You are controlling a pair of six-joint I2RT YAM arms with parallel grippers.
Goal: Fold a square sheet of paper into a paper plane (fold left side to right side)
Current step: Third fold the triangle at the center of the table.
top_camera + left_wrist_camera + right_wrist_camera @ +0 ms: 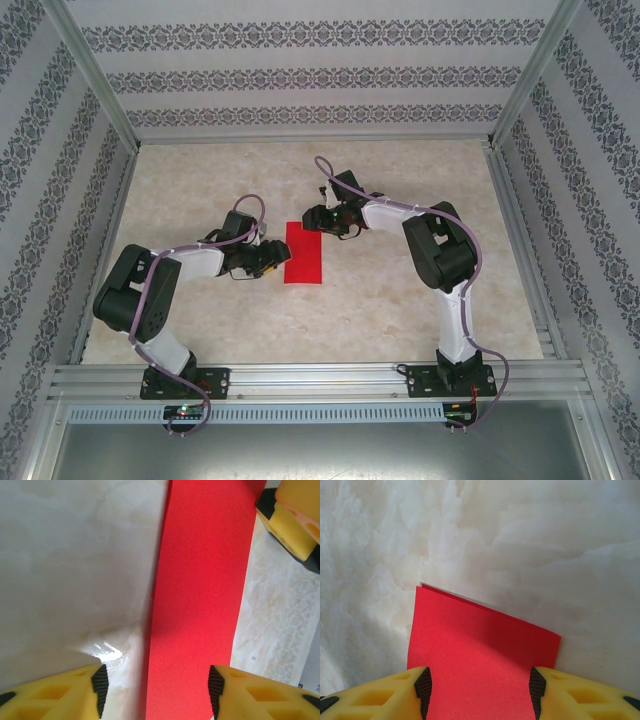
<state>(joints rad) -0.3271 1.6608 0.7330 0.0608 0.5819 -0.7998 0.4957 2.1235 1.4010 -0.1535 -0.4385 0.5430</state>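
— How far along?
— The half fold looks done: the paper (303,253) lies flat on the counter (420,190) between the arms, a narrow two-layer rectangle. Nose and wing creases are left, I'd judge.
— Jaws?
— Both pairs stand apart astride the thin matte red sheet, gripping nothing; the counter's glossy, marble-patterned

Table: glossy beige marbled tabletop (400,300), centre of top view.
Walls: pale wallpaper panels with dark floral bands (300,80) at 9, 12 and 3 o'clock.
Frame: silver aluminium posts (93,75) slanting at 10 and 2 o'clock; ribbed aluminium rail (320,380) across 6 o'clock.
Below rail: plain grey metal sheet (320,450).
Light: soft, even; white glare patch (107,652) on tabletop at 7 o'clock in left wrist view.
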